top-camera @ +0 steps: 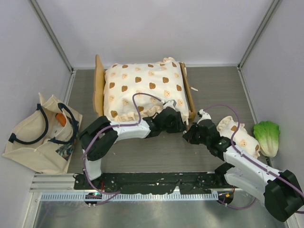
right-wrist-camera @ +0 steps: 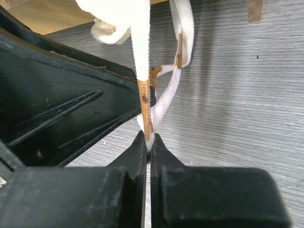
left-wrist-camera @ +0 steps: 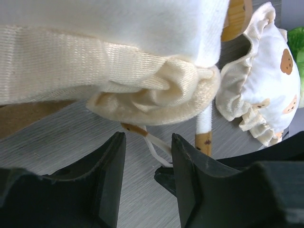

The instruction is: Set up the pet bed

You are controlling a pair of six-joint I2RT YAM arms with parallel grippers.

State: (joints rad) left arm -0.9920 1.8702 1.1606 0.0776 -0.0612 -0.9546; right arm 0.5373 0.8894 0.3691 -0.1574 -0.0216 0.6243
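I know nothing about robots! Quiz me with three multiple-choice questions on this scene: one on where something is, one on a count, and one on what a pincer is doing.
1. Where on the table does the lettuce toy lie? A far left; B middle; C far right.
2. How many bear-print cushions show? A one; B two; C four.
3. The right pincer is: A wide open; B shut on a thin tie; C shut on nothing.

Answers:
1 C: it lies at the table's right edge.
2 B: there is a big cushion on the pet bed and a small pillow near the lettuce toy.
3 B: its wrist view shows the jaws pinching the tie.
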